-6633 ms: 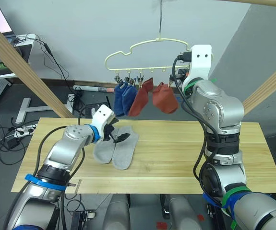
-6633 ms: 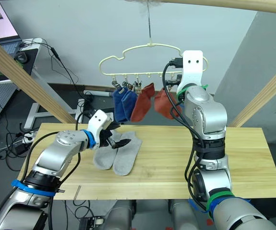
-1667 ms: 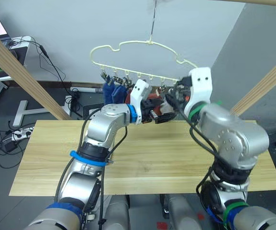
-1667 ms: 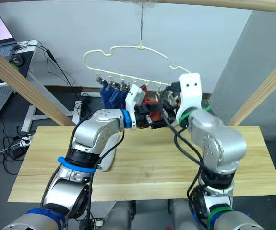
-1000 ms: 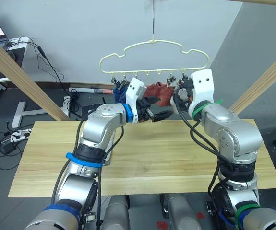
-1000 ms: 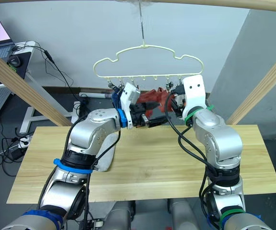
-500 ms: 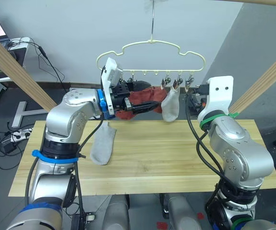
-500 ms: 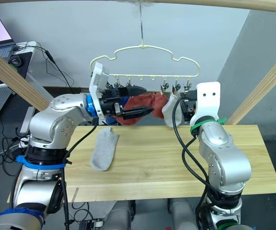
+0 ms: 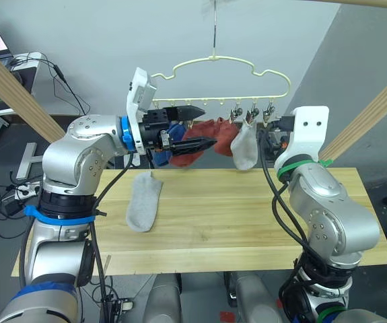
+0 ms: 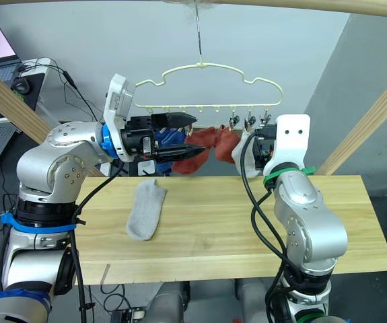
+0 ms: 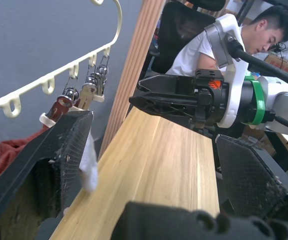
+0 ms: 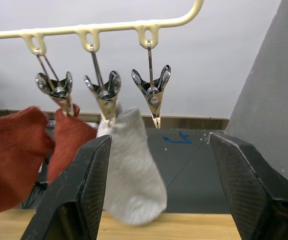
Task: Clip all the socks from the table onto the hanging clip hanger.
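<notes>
Hanging from the hanger [image 9: 220,69] are blue, red and one grey sock [image 9: 245,149]; another grey sock [image 9: 143,200] lies on the table [image 9: 247,222]. Left gripper [image 9: 194,126] gapes, empty. Right wrist view: right gripper [image 12: 159,195] released beneath the clips [image 12: 152,93].

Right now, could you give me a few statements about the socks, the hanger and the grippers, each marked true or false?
1. One light grey sock lies flat on the table. True.
2. A light grey sock hangs from a clip on the clip hanger. True.
3. The clip at the end of the row, beside that hanging sock, holds a blue sock. False: that clip is empty.
4. The left gripper is shut on a rust-red sock. False: its fingers are open and hold nothing; the rust-red socks hang from the hanger.
5. The right gripper is open. True.
</notes>
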Motion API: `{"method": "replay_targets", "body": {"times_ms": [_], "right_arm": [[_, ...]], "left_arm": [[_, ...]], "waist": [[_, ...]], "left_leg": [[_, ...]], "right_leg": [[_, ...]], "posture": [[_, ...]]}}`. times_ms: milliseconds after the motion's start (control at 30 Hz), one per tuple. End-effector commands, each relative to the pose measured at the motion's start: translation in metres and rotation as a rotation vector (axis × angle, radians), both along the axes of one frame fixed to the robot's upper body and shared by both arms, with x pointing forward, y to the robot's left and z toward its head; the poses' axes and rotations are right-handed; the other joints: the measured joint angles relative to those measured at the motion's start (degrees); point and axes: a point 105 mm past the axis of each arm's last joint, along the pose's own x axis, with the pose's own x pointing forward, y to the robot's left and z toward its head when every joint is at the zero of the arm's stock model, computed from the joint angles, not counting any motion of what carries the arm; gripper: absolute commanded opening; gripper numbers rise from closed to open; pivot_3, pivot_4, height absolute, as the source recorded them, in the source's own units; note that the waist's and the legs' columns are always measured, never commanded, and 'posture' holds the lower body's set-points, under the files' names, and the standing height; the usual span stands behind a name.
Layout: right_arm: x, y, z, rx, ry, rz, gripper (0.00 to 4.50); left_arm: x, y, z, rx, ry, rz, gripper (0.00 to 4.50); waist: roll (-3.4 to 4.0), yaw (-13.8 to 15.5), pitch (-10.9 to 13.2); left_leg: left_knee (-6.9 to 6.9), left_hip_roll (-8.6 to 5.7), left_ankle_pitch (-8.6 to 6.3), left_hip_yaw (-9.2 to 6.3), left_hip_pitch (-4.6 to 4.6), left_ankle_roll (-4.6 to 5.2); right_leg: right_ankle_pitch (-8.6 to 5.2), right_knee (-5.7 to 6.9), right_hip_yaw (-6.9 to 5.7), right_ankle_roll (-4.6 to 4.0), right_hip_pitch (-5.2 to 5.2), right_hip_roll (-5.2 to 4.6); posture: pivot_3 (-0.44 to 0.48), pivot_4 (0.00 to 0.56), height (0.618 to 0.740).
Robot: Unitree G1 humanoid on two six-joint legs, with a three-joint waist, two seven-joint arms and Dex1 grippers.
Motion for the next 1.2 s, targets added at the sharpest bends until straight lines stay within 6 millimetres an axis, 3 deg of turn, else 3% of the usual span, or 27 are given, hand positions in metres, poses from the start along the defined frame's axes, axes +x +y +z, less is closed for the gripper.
{"method": "replay_targets", "body": {"times_ms": [33, 100, 900, 1200], "right_arm": [[0.003, 0.0, 0.013, 0.013, -0.06, 0.004, 3.06], [0.007, 0.001, 0.014, 0.015, -0.06, 0.011, 2.65], [0.048, 0.0, 0.015, 0.073, -0.043, 0.038, 2.65], [0.065, -0.002, 0.024, 0.064, -0.061, 0.026, 2.65]], "left_arm": [[-0.007, -0.003, 0.007, 0.011, -0.048, -0.018, 4.49], [-0.007, -0.004, 0.007, 0.01, -0.048, -0.012, 4.5], [-0.006, -0.003, 0.009, 0.017, -0.061, 0.039, 4.5], [-0.005, 0.0, 0.007, 0.018, -0.061, 0.064, 4.5]], "waist": [[0.0, 0.0, 0.0], [0.0, 0.01, 0.0], [0.0, 0.53, 0.0], [0.01, 1.19, 0.01]], "left_leg": [[0.0, 0.0, 0.0, 0.0, 0.0, 0.0], [0.0, 0.0, 0.0, 0.0, 0.0, 0.0], [-0.04, 0.0, 0.0, 0.01, 0.0, 0.01], [-0.05, 0.0, 0.0, 0.02, 0.0, 0.01]], "right_leg": [[0.0, 0.0, 0.0, 0.0, 0.0, 0.0], [0.0, 0.0, 0.0, 0.0, 0.0, 0.0], [0.0, 0.0, 0.0, 0.0, -0.02, 0.0], [0.0, -0.01, 0.0, 0.0, -0.02, 0.0]], "posture": [[0.006, 0.261, 0.74], [0.006, 0.261, 0.74], [0.068, 0.273, 0.74], [0.084, 0.277, 0.74]]}}
